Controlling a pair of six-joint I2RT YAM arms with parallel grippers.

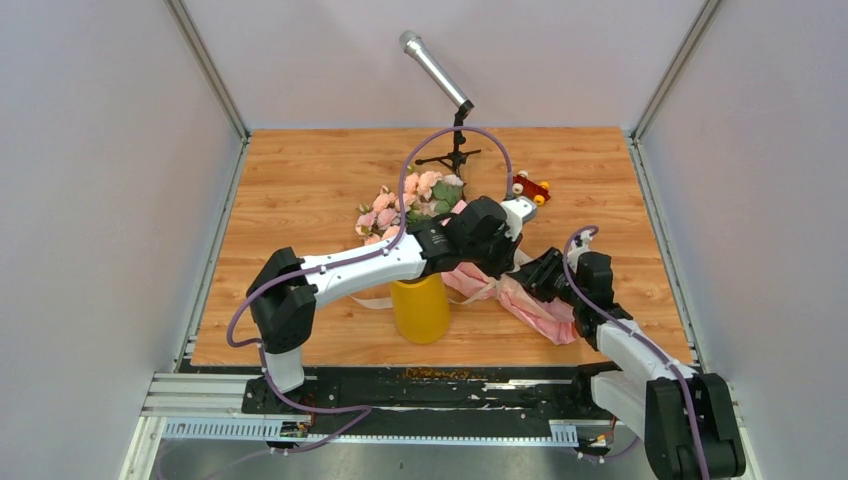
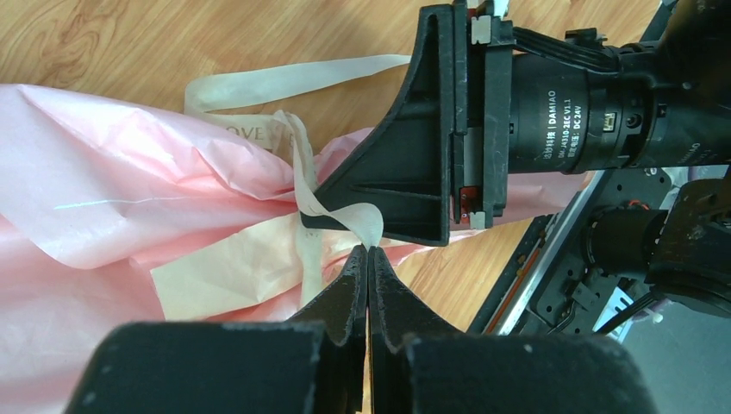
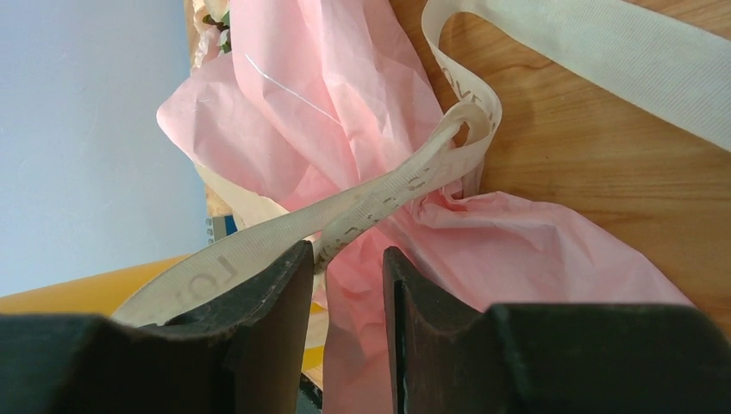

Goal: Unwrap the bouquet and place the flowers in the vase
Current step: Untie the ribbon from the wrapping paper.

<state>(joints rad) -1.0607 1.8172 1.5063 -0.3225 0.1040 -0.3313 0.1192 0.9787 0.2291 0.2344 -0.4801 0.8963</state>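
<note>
The bouquet [image 1: 530, 308] lies slanted on the wooden table, its flowers [image 1: 410, 200] at the far left end. Its pink wrap [image 2: 103, 190] is tied with a beige ribbon [image 3: 371, 203]. The yellow vase [image 1: 420, 310] stands upright near the front edge, just left of the wrap. My left gripper [image 2: 368, 252] is shut, pinching a ribbon end at its tips beside the knot. My right gripper [image 3: 347, 259] sits across the wrap's narrow waist, with pink paper beneath its fingers. The slack ribbon runs over its left finger [image 3: 259, 302].
A microphone [image 1: 435, 68] on a small black stand [image 1: 455, 155] is at the back middle. A red toy car [image 1: 530, 188] lies behind the arms. A loose ribbon tail [image 1: 372, 302] lies left of the vase. A metal rail [image 1: 400, 385] runs along the front.
</note>
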